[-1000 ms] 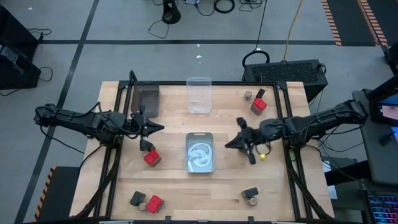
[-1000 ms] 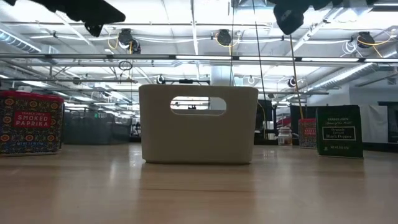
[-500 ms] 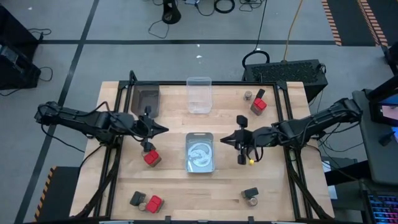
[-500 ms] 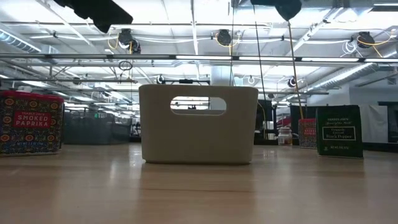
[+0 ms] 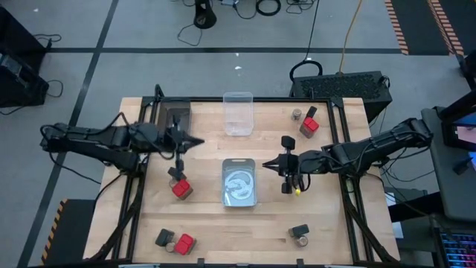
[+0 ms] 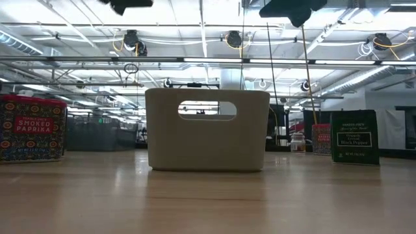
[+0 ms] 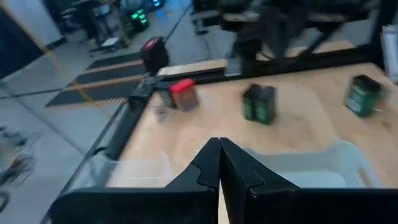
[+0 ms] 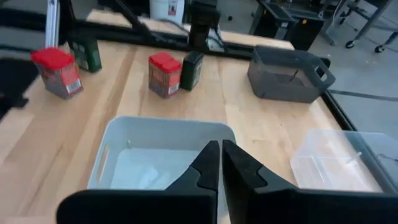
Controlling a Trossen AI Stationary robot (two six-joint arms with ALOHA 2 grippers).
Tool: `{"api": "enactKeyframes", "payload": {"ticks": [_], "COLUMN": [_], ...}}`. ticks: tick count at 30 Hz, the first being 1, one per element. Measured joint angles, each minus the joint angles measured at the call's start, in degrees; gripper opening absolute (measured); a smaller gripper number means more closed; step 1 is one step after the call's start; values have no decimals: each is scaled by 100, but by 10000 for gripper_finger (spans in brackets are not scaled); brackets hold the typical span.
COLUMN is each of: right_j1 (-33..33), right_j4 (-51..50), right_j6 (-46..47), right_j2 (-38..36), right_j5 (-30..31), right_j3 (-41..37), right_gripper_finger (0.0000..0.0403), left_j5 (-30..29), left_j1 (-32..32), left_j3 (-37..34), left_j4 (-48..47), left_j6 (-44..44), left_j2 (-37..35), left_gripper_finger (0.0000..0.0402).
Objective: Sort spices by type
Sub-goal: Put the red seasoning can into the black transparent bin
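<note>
- Our left hand (image 5: 198, 141) hovers pinched closed, empty, beside the dark bin (image 5: 176, 119).
- Our right hand (image 5: 269, 161) hovers closed, empty, beside the white bin (image 5: 239, 182) at mid-table (image 5: 208, 223).

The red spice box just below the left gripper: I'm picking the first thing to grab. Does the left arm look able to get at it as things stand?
Probably yes. The red spice box stands on open wood just below the left gripper, with only a black box and a small round jar close beside it. The gripper is shut and empty, so it would have to open first.
</note>
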Motion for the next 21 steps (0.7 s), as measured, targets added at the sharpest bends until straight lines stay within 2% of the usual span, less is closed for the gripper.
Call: {"api": "enactKeyframes", "payload": {"ticks": [5,7,14,21], "right_j1": [-26,-42,-210,-328], "right_j4": [-214,-382,-401,-381], "right_j6": [-479,-693,-975,-526], "right_j2": [13,30,24,24], "right_j5": [29,94,1245,1332], "right_j3": [-7,-9,-9,-9], "right_gripper_finger": [0,0,0,0], "left_j5": [-9,70,698,1083], "left_j1": [600,814,1326,1239], "left_j3": [676,706,706,704], "left_j4": [-860,-806,-303,-172], "left_j6": [-524,-785,-1037,-1057], "left_j2": [494,619,1231,1937], "left_gripper_finger": [8,8,8,8]}}
